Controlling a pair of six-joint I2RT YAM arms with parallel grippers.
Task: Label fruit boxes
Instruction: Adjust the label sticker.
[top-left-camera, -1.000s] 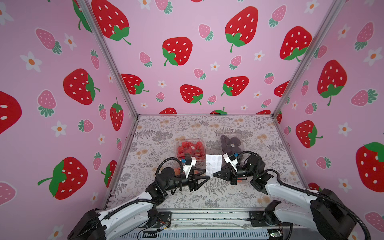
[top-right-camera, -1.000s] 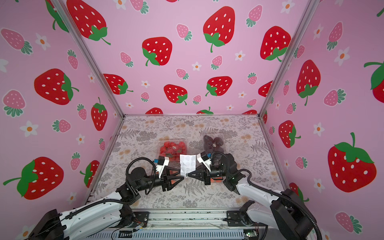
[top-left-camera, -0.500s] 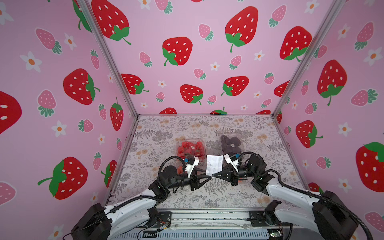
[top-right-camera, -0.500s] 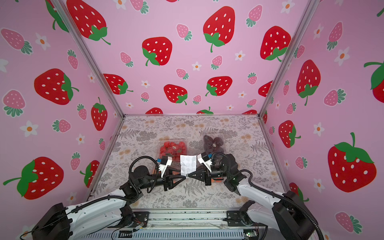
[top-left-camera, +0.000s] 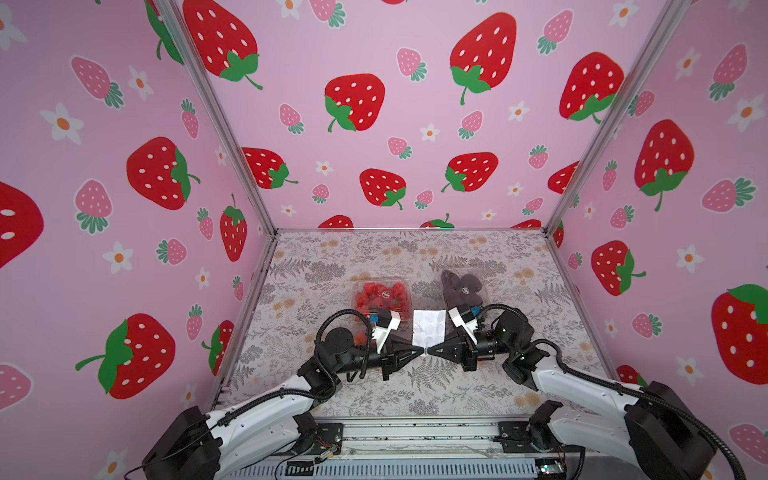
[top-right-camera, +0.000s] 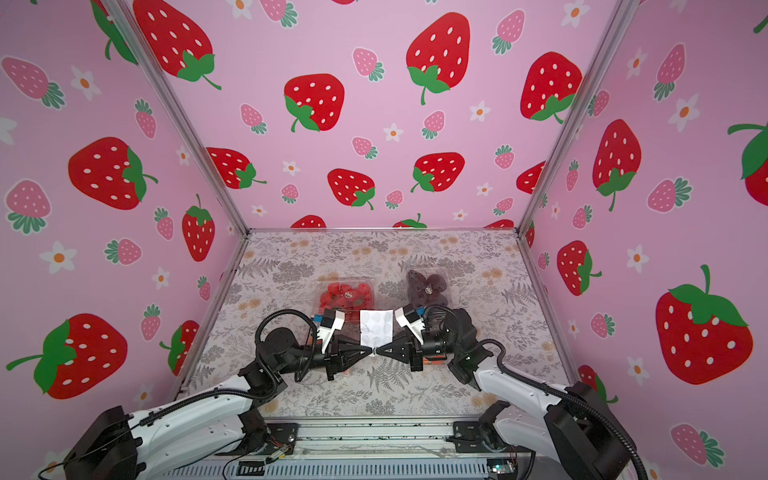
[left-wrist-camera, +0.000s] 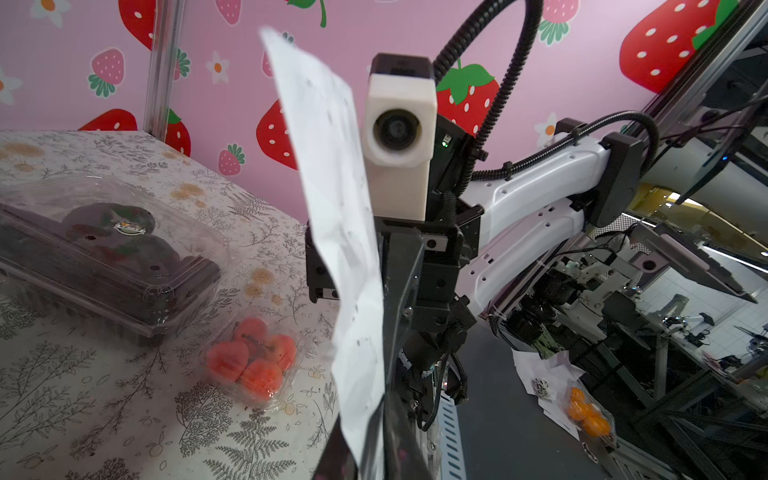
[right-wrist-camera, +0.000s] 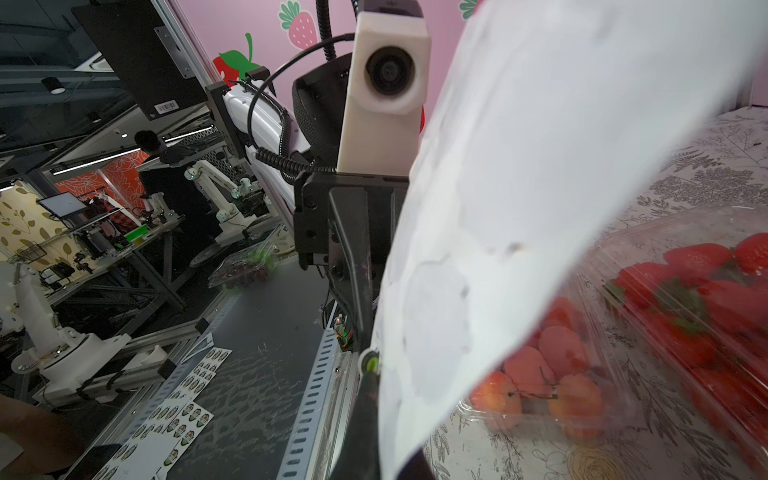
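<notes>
Where the two arms meet at lower centre in both top views, you have the left gripper (top-left-camera: 419, 352) and the right gripper (top-left-camera: 433, 351) tip to tip. Both are on the bottom edge of the white sticker sheet (top-left-camera: 429, 327), which stands up off the floral table (top-left-camera: 316, 266).

Your right gripper's jaws are fully together and pinch that edge. Your left gripper's jaws taper to a point on the same edge from the opposite side. In the left wrist view the sheet's end runs in between dark fingers, so it reads as clamped on the sheet too.

The strawberry box (top-left-camera: 381, 293) lies just above and left of the left gripper in the frame. The dark-fruit box (top-left-camera: 462, 286) lies above and right of the right gripper, and the sheet rises between the two boxes.

The box of orange-pink fruits (right-wrist-camera: 540, 374) shows in the right wrist view, behind the sheet and just beside the strawberry box. The small box of orange-red fruits (left-wrist-camera: 253, 365) shows in the left wrist view, on the table near a corner of the dark-fruit box. Neither gripper touches any box.
</notes>
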